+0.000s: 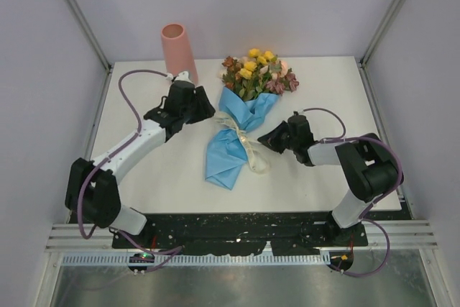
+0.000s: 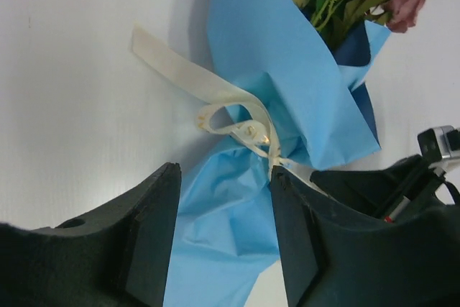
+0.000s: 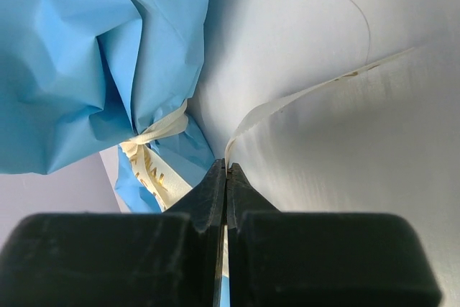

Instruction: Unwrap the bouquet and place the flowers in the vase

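Crinkled blue paper [image 1: 224,157] wrapped the bouquet [image 1: 246,106] lying on the white surface [image 1: 330,98], flat cream ribbon [image 3: 287,102] pinched in the right end effector [image 3: 226,172], left end effector [image 2: 224,206] spread apart over the wrap, matte salmon vase [image 1: 177,48] upright behind

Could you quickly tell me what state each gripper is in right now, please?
Left gripper: open, holding nothing.
Right gripper: shut on the cream ribbon.

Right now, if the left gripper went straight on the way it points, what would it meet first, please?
Probably the bouquet: its blue paper, just below the ribbon knot, shows between the left gripper's open jaws. How far off it lies is unclear.
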